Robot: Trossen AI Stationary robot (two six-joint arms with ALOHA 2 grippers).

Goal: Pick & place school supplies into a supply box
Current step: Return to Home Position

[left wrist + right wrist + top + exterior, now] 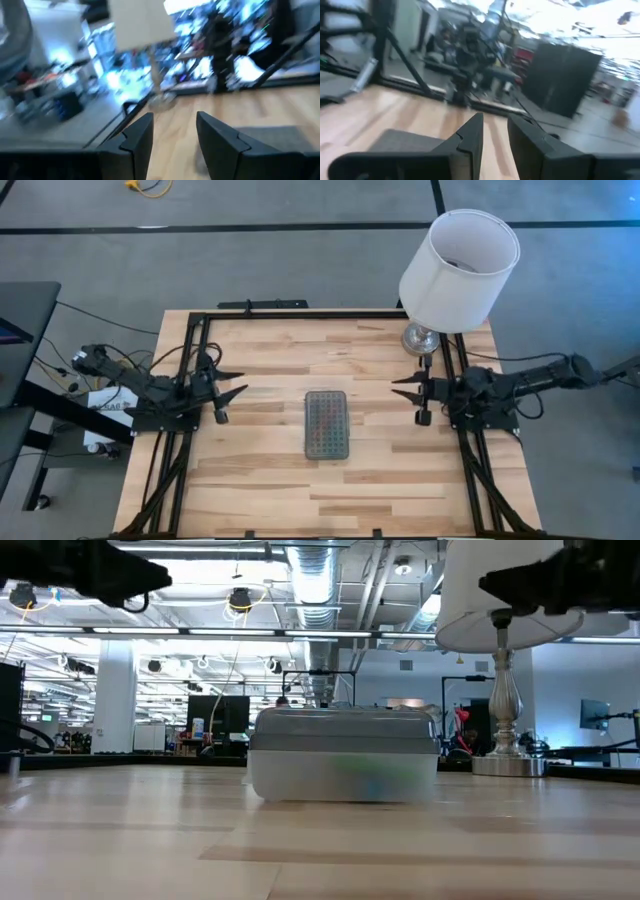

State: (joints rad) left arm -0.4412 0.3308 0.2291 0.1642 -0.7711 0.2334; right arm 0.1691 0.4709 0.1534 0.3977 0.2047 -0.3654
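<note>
From above, the small clear plastic supply box with a grey dotted lid [326, 424] lies closed in the middle of the light wooden table [260, 480], and only the lid is seen. The low view shows its clear wall instead, with a blurred green and blue shape inside. The left gripper [240, 382] hangs at the table's left side. The right gripper [397, 386] hangs at the right side, near the white lamp [460, 265]. Both are raised above the table and point toward the box, well apart from it. Their fingers are parted by a moderate gap and hold nothing.
</note>
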